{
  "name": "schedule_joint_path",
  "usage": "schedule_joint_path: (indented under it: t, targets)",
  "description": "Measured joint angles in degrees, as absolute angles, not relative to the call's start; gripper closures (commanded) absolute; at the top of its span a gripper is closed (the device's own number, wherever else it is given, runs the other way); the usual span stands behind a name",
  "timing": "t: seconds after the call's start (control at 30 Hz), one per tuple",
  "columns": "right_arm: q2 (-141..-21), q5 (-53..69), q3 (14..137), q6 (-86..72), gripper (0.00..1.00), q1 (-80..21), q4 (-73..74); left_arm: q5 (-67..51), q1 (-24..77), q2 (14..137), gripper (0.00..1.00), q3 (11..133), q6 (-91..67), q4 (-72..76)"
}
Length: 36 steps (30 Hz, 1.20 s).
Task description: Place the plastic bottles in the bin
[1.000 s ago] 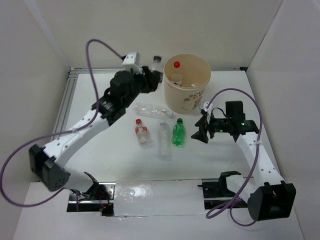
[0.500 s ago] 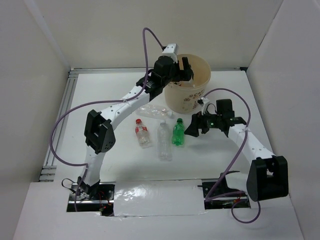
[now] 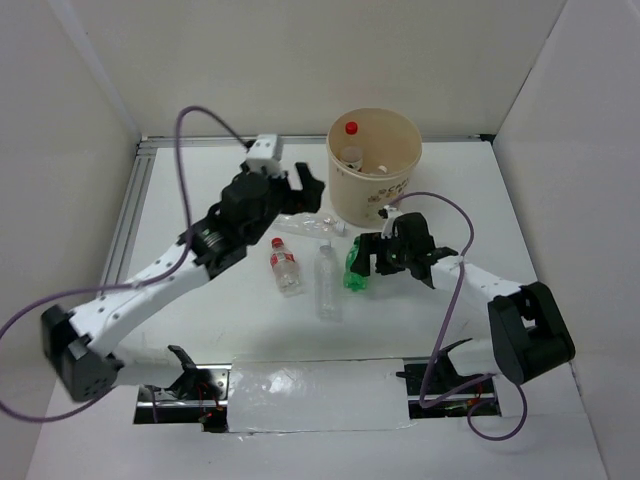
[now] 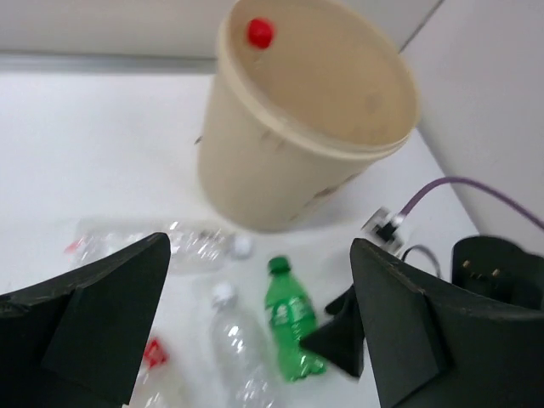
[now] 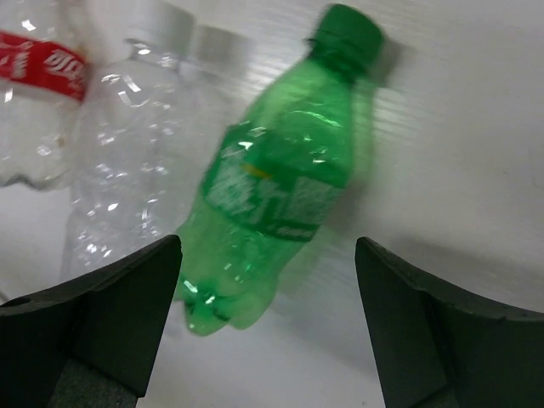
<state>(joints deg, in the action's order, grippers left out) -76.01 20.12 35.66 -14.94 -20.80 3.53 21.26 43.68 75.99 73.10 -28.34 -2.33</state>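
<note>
White bench (image 3: 240, 320) is boxed by plain white walls (image 3: 300, 60); metal rail (image 3: 130, 200) runs along L edge. Bin (image 3: 360, 195) is set nr far edge, red-capped bottle (image 3: 352, 128) inside. L pincer (image 3: 310, 190) is spread beside bin. R pincer (image 3: 362, 258) is spread astride green bottle (image 3: 356, 275), mid-bench.

Top external: fixed, high behind the near edge, looking down and forward over the whole table (image 3: 500, 190); far.
Left wrist: raised, tilted down toward the bin (image 4: 255, 178) and green bottle (image 4: 293, 327); middle distance.
Right wrist: close above that green bottle, facing down.
Shared by all three: the green bottle.
</note>
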Motion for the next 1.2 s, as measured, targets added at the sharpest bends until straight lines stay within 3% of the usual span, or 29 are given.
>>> schedule_joint_path:
  t: [0.13, 0.23, 0.4, 0.53, 0.67, 0.8, 0.93, 1.2]
  targets:
    - [-78.91, 15.31, 34.17, -18.15, 0.14, -20.86, -0.82, 26.11, 43.79, 63.72, 0.00, 56.86, -33.63, -3.73]
    - [-80.09, 14.06, 33.15, -18.98, 0.19, -20.88, -3.51, 27.49, 44.31, 61.98, 0.00, 48.34, -37.85, -6.15]
    - [-80.88, 13.91, 31.38, -19.18, 0.43, -20.86, -5.06, 28.25, 44.66, 62.04, 0.00, 40.53, -43.88, -11.29]
    - [-80.62, 15.75, 31.38, -16.45, 0.70, -20.58, -4.62, 28.38, 44.95, 62.04, 0.00, 40.40, -46.02, -11.64]
    - [-75.79, 19.49, 31.40, -10.59, 0.75, -20.84, -0.12, 28.34, 44.95, 62.02, 0.00, 40.38, -46.98, -11.75]
    - [-60.77, 24.97, 32.38, -2.42, 0.78, -22.44, 5.30, 27.97, 45.01, 61.28, 0.00, 39.77, -47.22, -11.94]
    - [-49.89, 28.29, 41.15, 4.27, 0.78, -24.23, 7.53, 27.11, 45.56, 60.84, 0.00, 38.41, -48.86, -12.01]
    - [-60.01, 20.27, 62.65, 8.69, 0.75, -24.08, 2.28, 26.50, 46.04, 61.45, 0.00, 36.47, -50.76, -12.43]
